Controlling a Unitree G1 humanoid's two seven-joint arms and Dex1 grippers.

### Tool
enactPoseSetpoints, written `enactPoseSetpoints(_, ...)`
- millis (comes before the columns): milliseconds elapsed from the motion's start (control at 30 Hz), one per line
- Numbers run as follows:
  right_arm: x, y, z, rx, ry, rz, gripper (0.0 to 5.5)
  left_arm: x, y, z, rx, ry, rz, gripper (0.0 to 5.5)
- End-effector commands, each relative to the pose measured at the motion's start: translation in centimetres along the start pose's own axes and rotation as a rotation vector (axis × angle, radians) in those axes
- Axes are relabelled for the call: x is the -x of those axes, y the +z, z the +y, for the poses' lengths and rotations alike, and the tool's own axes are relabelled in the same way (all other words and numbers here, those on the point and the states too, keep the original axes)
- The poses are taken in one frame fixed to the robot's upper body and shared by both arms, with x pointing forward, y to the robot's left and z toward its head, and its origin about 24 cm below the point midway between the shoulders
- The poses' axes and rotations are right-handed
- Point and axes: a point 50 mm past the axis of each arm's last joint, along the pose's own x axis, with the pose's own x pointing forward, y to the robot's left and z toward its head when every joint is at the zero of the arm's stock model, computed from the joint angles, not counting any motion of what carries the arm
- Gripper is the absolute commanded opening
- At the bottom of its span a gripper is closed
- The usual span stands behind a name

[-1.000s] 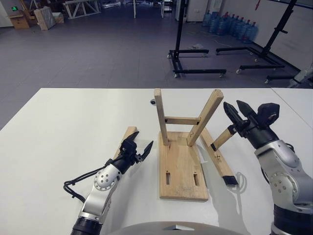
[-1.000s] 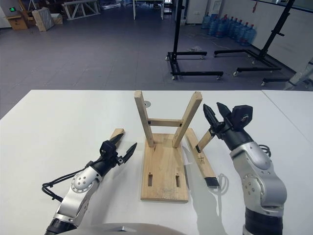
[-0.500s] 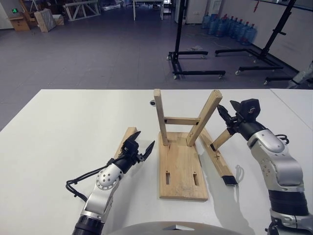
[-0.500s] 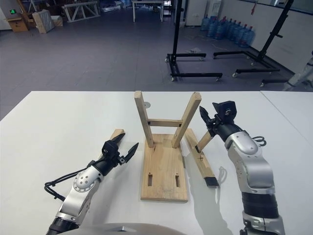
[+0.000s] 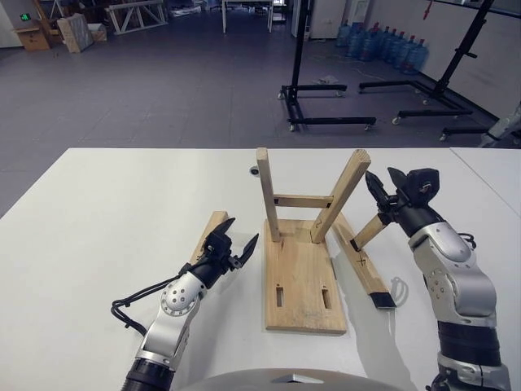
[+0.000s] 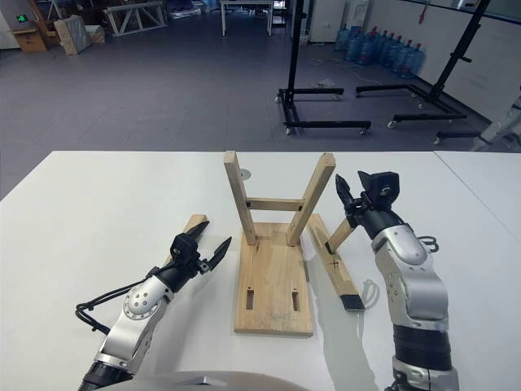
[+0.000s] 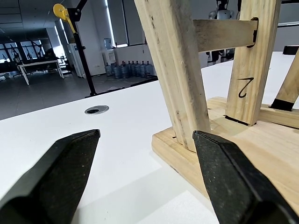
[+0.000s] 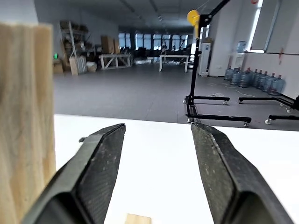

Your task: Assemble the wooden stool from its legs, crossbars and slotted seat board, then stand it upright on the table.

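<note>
Both arms carry nothing. Your left gripper, fingers spread, has stayed low by the loose bar, just left of the board. At centre, legs stand slotted in the board's far end. Your right gripper, spread too, has swung in beside the right leg's top. A spare leg with a crossbar lies unfitted beneath it, likely next.

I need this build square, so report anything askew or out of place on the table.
The right-hand leg planted in the seat board leans outward, while the left-hand leg stands almost straight, so the pair splays. A spare leg with a crossbar lies beside the board, not yet fitted.
</note>
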Motion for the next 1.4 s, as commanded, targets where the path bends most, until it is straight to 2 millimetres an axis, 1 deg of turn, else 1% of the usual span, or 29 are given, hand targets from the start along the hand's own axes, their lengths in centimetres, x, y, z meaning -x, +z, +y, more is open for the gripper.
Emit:
enactPoseSetpoints(33,1.2,0.0,-0.7,-0.053,-0.030,0.009,2.59,0.4,-0.4,0.1,-0.003,0.030,0.011,3.65)
enactPoseSetpoints(100,1.7,0.2,-1.0,-0.061,-0.045,0.015,2.59,0.5,-0.5,0.1,0.000,0.039,0.013,3.65)
enactPoseSetpoints(200,2.7,-0.5,-1.8,-0.069,-0.087,0.060,2.59,0.7,-0.7,-0.1,0.005,0.048,0.015,3.65)
enactPoseSetpoints(300,5.1,-2.2,-2.5,-0.062,-0.113,0.169,2.59,0.9,-0.7,-0.3,0.007,0.054,0.014,3.65)
enactPoseSetpoints(400,7.8,-4.2,-2.4,-0.049,-0.109,0.313,2.59,1.1,-0.7,-0.7,0.014,0.055,0.016,3.65)
enactPoseSetpoints(433,8.7,-4.7,-2.2,-0.050,-0.101,0.362,2.78,1.1,-0.7,-0.8,0.017,0.054,0.017,3.65)
enactPoseSetpoints(500,9.8,-5.2,-1.5,-0.037,-0.051,0.448,3.15,1.2,-0.7,-1.0,0.020,0.053,0.019,3.65)
enactPoseSetpoints(533,10.0,-5.3,-1.0,-0.042,-0.013,0.478,3.22,1.2,-0.7,-1.0,0.022,0.053,0.020,3.65)
enactPoseSetpoints(600,10.1,-5.3,-0.2,-0.040,0.046,0.519,3.56,1.3,-0.7,-1.1,0.024,0.053,0.023,3.65)
enactPoseSetpoints(700,9.8,-5.6,0.8,-0.005,0.104,0.584,4.10,1.3,-0.6,-1.2,0.023,0.049,0.025,3.65)
enactPoseSetpoints(800,9.7,-6.1,1.1,0.060,0.122,0.647,4.10,1.3,-0.5,-1.2,0.018,0.041,0.029,3.65)
enactPoseSetpoints(900,10.0,-7.0,1.0,0.111,0.128,0.735,4.10,1.5,-0.4,-1.0,0.013,0.041,0.034,3.65)
enactPoseSetpoints(1000,10.3,-7.6,0.9,0.119,0.135,0.806,3.59,1.5,-0.3,-1.0,0.014,0.042,0.036,3.65)
enactPoseSetpoints(1167,10.9,-7.6,0.4,0.126,0.133,0.837,2.79,1.4,-0.3,-0.9,0.016,0.047,0.040,3.65)
enactPoseSetpoints(1267,10.8,-8.1,0.7,0.116,0.137,0.843,2.25,1.2,-0.2,-0.9,0.018,0.052,0.036,3.65)
enactPoseSetpoints(1333,10.7,-8.2,0.7,0.109,0.128,0.837,2.05,1.2,-0.2,-0.8,0.017,0.057,0.034,3.65)
enactPoseSetpoints(1400,10.3,-8.2,0.5,0.111,0.114,0.825,2.05,1.1,-0.2,-0.8,0.017,0.064,0.031,3.65)
